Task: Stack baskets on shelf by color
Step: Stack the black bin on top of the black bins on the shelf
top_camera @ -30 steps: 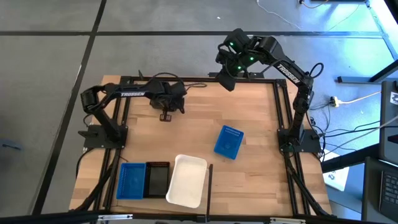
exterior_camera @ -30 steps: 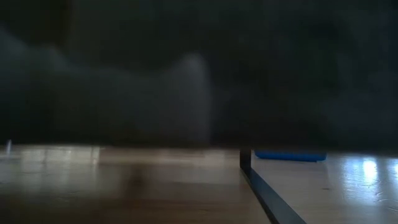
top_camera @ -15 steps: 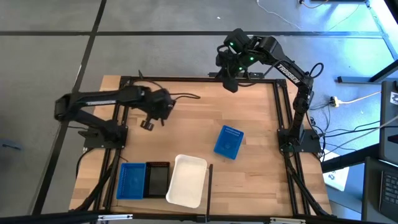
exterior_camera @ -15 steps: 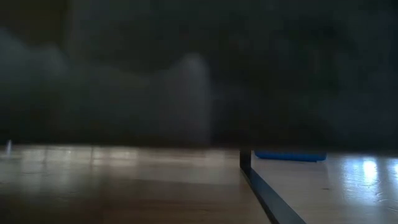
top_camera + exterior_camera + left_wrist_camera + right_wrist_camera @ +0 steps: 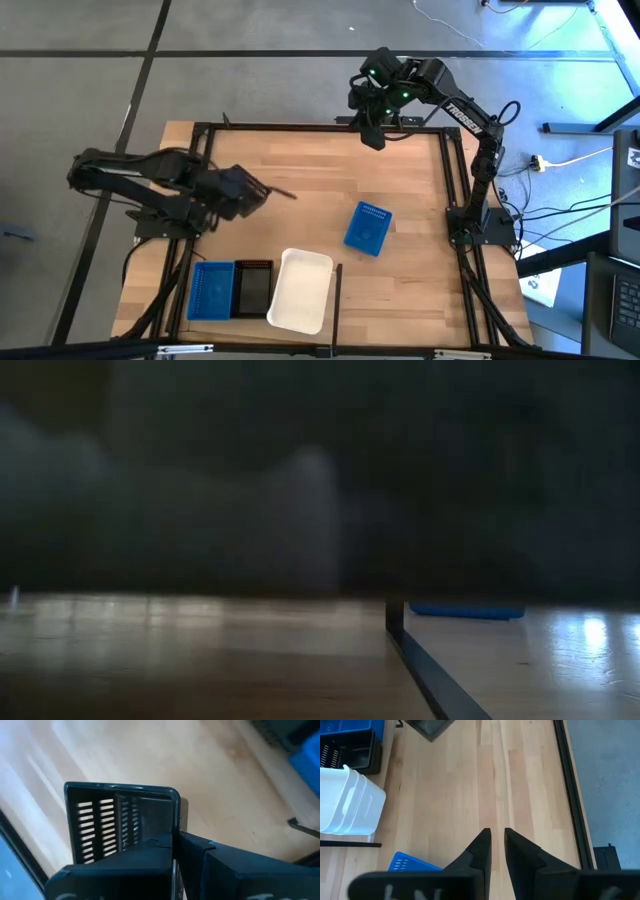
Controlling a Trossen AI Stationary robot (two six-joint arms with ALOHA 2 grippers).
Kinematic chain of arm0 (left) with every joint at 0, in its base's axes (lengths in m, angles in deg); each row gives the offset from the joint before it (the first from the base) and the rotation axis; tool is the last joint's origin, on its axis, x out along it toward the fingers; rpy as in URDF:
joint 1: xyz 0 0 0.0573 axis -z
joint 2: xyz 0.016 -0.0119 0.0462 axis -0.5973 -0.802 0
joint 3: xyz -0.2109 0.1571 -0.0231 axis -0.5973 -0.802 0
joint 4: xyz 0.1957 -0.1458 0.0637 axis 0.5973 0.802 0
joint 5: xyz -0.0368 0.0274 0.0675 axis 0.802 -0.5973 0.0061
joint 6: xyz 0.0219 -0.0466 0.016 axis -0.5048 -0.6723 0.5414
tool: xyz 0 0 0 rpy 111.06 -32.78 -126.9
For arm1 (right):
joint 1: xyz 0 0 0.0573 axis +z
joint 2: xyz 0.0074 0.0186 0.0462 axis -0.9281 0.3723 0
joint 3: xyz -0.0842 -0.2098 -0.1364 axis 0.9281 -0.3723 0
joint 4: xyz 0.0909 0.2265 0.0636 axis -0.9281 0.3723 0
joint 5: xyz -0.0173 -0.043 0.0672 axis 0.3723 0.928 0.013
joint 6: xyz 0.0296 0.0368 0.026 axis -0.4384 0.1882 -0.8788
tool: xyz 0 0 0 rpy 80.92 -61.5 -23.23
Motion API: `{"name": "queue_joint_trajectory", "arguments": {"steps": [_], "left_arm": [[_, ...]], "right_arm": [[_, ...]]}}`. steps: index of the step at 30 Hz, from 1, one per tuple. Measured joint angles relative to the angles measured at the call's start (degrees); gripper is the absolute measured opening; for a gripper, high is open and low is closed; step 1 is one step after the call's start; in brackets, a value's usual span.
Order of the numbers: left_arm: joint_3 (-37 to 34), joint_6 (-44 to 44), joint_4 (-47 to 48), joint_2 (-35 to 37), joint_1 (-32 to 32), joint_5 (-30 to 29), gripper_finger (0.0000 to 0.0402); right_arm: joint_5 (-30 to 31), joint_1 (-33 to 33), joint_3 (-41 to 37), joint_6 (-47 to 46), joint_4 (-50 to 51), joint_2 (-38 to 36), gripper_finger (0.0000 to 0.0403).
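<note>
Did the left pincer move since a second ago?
Yes. In the high view the left pincer, shut on a black basket, has swung from the shelf's far rail toward the near side, closer to the stacked baskets.

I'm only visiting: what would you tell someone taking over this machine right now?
Left gripper: shut on a black basket, over the shelf's left side.
Right gripper: slightly open, empty, at the far edge.
Blue stack, black stack and white stack sit side by side at the near edge.
One loose blue basket lies mid-shelf.
To do: add the held black basket, then the loose blue one.
</note>
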Motion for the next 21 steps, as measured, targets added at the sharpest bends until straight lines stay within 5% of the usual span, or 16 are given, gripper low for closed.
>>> {"name": "queue_joint_trajectory", "arguments": {"steps": [12, 21], "left_arm": [[0.00, 9.03, -2.47, 4.98, 17.03, 0.25, 0.0000], [0.00, 6.39, -14.57, 4.77, 29.67, 0.28, 0.0000]], "right_arm": [[-0.31, 0.02, 0.00, -1.62, -0.83, 0.00, 0.0051], [-19.99, 1.25, 0.00, 0.08, 0.02, 0.00, 0.0045]]}}
